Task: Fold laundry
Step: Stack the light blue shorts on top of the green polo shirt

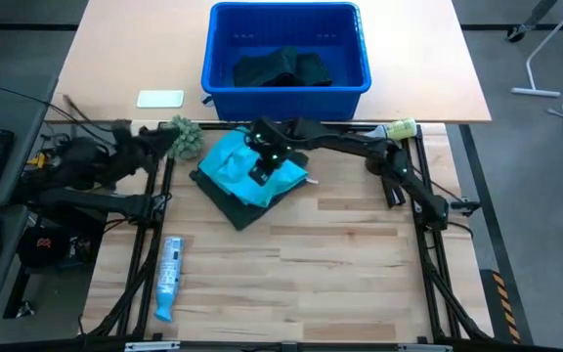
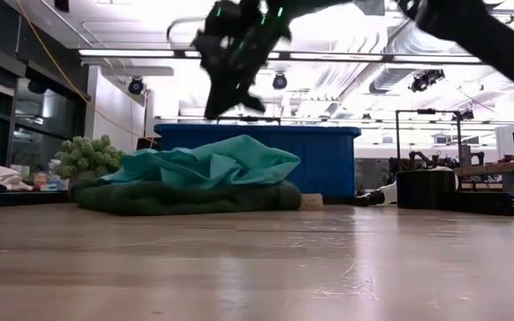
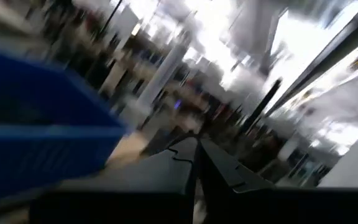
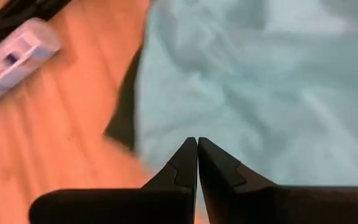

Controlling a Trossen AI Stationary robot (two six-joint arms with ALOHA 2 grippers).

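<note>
A turquoise shirt-like piece (image 1: pixel 235 166) lies crumpled on a larger dark green garment (image 1: pixel 247 203), which lies flat on the wooden table left of the middle. In the low view the turquoise piece (image 2: pixel 205 164) rests on the green one (image 2: pixel 186 197). My right gripper (image 2: pixel 219 105) hangs shut above this pile, clear of it, slanting down; its wrist view shows the shut fingertips (image 4: pixel 196 145) over the turquoise cloth (image 4: pixel 260 87). My left gripper (image 3: pixel 197 144) is shut, drawn back at the table's left side (image 1: pixel 150 142), with nothing between its fingers.
A blue plastic bin (image 1: pixel 286 49) with dark cloth inside (image 1: pixel 281 68) stands beyond the pile. A fuzzy grey-green ball (image 1: pixel 185 137) sits left of the pile. A tube lies at the near left, and a yellowish bottle (image 1: pixel 396 128) at the far right.
</note>
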